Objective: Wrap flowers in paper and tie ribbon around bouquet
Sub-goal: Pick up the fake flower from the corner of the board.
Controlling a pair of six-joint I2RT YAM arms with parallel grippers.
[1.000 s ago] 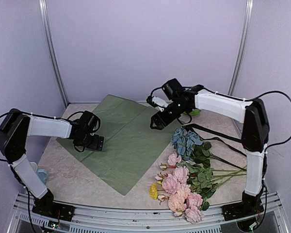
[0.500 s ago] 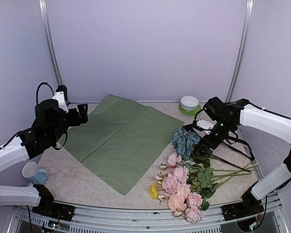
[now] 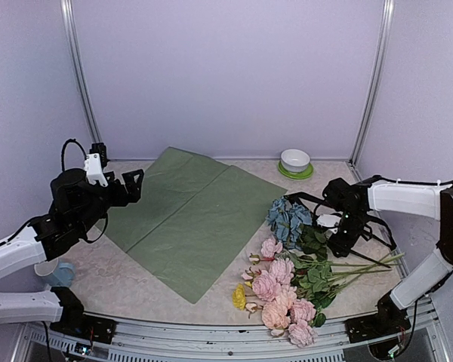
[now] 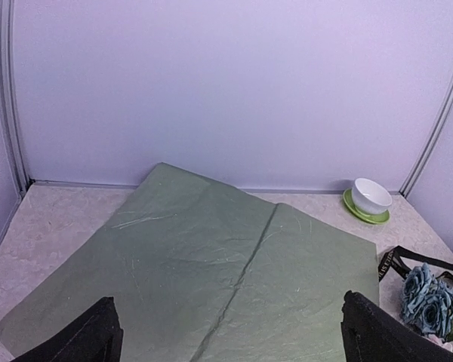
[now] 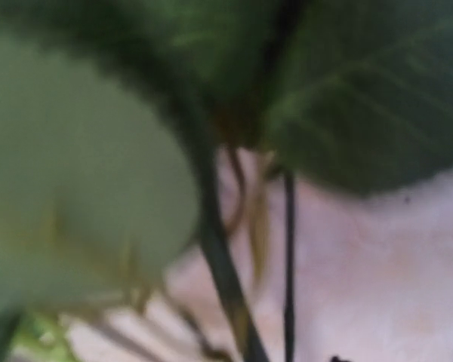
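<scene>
Left arm raised, right arm low in the stems.
Left gripper [image 3: 130, 187] gapes wide above the table's [image 3: 121, 283] left edge; green paper [image 3: 192, 219] flat at centre; flowers [image 3: 287, 283] near the front right corner; right gripper [image 3: 337, 243] among their stems, wrist view blurred, grip unclear.

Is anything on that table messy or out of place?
Nothing is spilled or broken. The flowers lie in a loose heap at the right, not on the green paper, with the pink heads close to the front edge of the table. The black ribbon lies loose beside the blue bloom.
</scene>
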